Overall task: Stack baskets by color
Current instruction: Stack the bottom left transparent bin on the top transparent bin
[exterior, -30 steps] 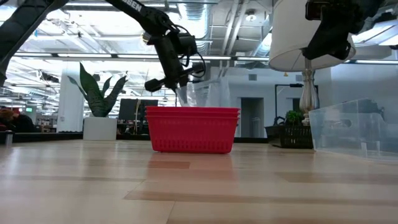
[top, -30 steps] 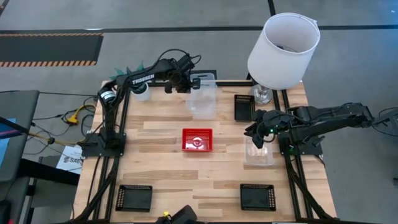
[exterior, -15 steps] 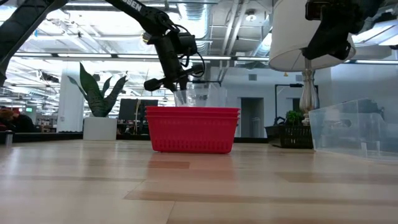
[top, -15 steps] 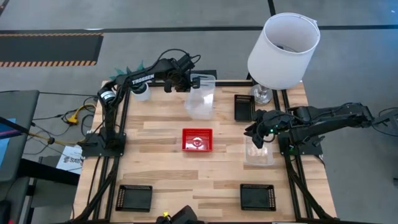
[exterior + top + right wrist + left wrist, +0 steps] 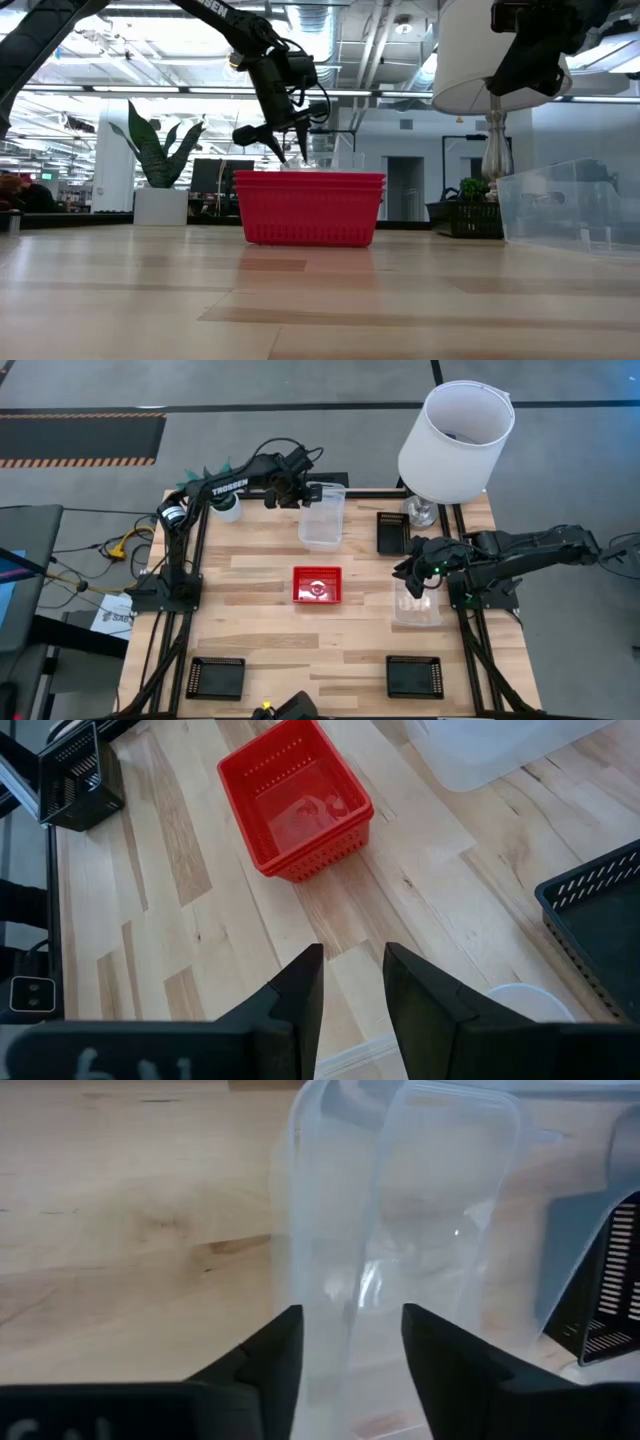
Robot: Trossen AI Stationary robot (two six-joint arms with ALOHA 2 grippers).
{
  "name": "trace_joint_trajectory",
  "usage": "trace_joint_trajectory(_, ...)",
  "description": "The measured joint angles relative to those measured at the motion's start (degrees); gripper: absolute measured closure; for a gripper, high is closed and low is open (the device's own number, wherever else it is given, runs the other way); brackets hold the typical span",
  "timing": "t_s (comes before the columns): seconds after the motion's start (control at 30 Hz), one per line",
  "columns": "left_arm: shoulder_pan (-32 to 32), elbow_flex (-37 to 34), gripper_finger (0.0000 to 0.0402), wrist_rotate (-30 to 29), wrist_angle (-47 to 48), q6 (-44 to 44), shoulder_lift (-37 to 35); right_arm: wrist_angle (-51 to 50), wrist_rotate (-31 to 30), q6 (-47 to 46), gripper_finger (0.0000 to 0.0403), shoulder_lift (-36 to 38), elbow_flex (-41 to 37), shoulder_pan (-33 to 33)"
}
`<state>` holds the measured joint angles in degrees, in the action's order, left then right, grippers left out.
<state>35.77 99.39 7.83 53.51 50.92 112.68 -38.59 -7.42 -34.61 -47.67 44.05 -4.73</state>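
The left tool is near the far edge of the light wooden table, just beside the stack of clear see-through plastic baskets. Its two dark fingers stand apart, one on each side of the near rim of the clear stack (whether they touch it I cannot tell).

The stack of red perforated plastic baskets sits in the middle of the table. One black mesh basket lies at the far side, just beside the foot of the white lampshade lamp. Two more black baskets lie near the front edge, one toward the left corner and one toward the right.

The right tool hangs above another clear basket near the right edge, with its fingers apart and holding nothing.
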Motion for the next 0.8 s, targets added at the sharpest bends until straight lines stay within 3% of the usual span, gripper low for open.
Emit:
trace_joint_trajectory(0.23, -0.3, 5.7, 0.0215, -2.9, 1.9, -3.5, -0.1, 0.0, 0.0, 0.0, 0.0274, 0.0, 0.0, 0.0)
trace_joint_trajectory(0.53, -3.3, 4.3, 0.0232, -13.6, 4.8, -7.7, -0.1, 0.0, 0.0, 0.1, 0.0274, 0.0, 0.0, 0.0)
trace_joint_trajectory(0.8, -4.7, 4.4, 0.0248, -18.3, 1.7, -7.2, -0.1, 0.0, 0.0, 0.6, 0.0274, 0.0, 0.0, 0.0)
